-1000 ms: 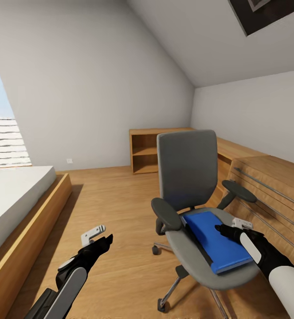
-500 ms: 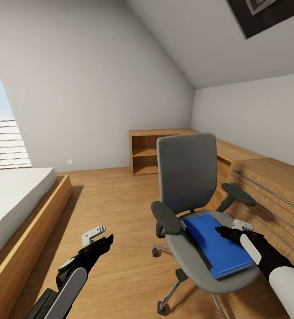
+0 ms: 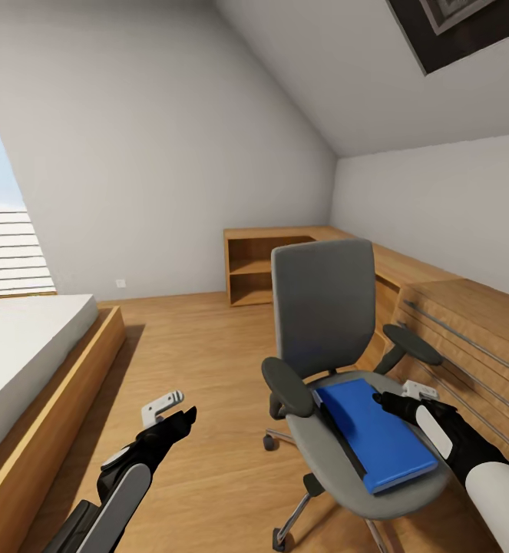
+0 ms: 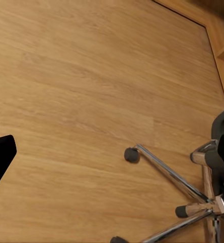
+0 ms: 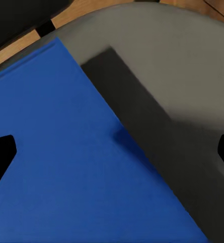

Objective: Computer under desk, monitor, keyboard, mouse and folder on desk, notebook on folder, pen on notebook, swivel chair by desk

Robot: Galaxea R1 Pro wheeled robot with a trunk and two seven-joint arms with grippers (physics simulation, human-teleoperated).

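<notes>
Head view: over last second whole picture slid, skylight corner grew at upper right, so we read camera motion, not chair motion. Right tool (image 3: 386, 399) same place, at right edge of flat bright-blue folder (image 3: 375, 435) on seat of grey upholstered swivel chair (image 3: 325, 307), centre right. Right wrist view: fingers spread wide, nothing clamped, one tip over folder (image 5: 66, 167). We judge grasp not begun. Left tool (image 3: 179, 418) lower left above wood floor; its state we cannot tell. Black armrests flank folder; wooden drawer unit (image 3: 469, 338) crowds right side, bed (image 3: 24, 361) at left.

Black grippers – white brackets, grey-white forearms: left gripper (image 3: 179, 418), right gripper (image 3: 383, 399)
</notes>
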